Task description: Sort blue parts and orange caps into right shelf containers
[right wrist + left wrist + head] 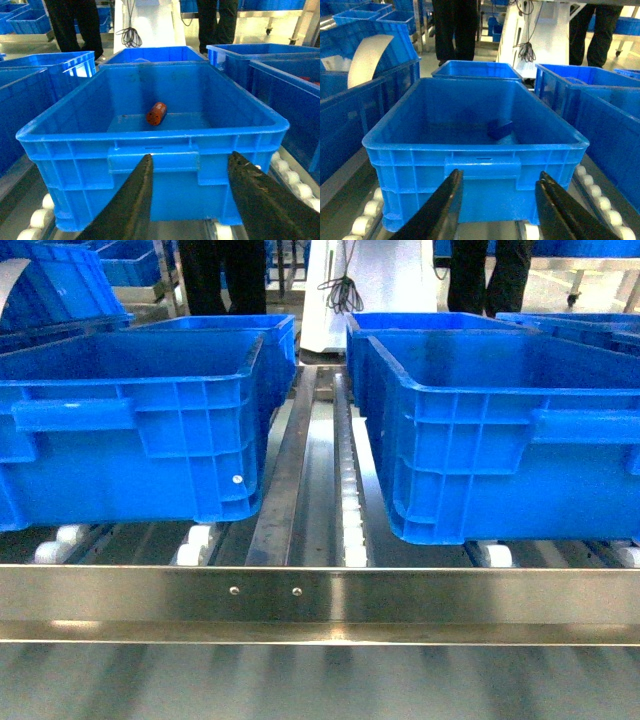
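Two crates (130,430) (510,440) sit on the roller shelf (320,590).

two people in dark trousers (222,275) standing on the far floor, white machine column (375,280) between them, black cable bundle (343,292) hanging on it, curved white sheet (366,57) at far left, castor (575,298) upper right

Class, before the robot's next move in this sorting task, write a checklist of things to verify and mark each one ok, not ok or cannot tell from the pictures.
1. Left hand open and empty: ok.
2. Right hand open and empty: ok.
3. Blue part lies inside the left crate: ok.
4. Orange cap lies inside the right crate, on its side: ok.
5. Both crates rest on the shelf's white rollers: ok.
6. More parts waiting to be sorted: cannot tell.
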